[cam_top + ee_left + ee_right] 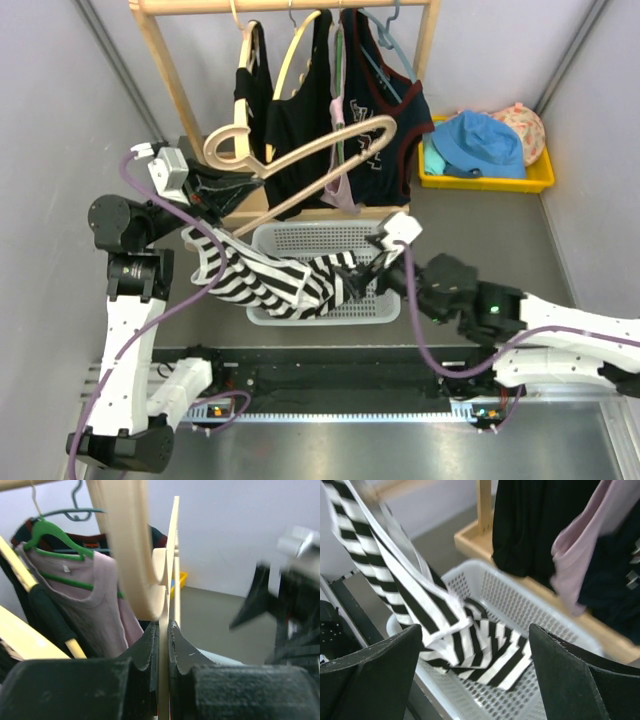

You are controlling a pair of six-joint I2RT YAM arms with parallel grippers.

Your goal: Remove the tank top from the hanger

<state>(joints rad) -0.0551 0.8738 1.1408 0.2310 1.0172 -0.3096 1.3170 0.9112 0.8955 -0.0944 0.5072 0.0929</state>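
Observation:
The black-and-white striped tank top (262, 276) droops from the left arm's side down into the white basket (330, 312), with one end lying on the basket floor (485, 652). Its straps (395, 540) run up and to the left, out of the right wrist view. Whether they still hang on the hanger I cannot tell. My left gripper (214, 190) is shut on the wooden hanger (300, 155), whose thin edge sits pinched between the jaws (163, 630). My right gripper (362, 268) stands open over the basket, its fingers (375, 675) either side of the striped cloth and off it.
Behind the basket, a wooden clothes rack (160, 75) carries black, pink and navy garments (375, 120) on hangers. A yellow bin (488, 178) with a blue hat (480, 140) sits at the back right. Grey walls close in both sides.

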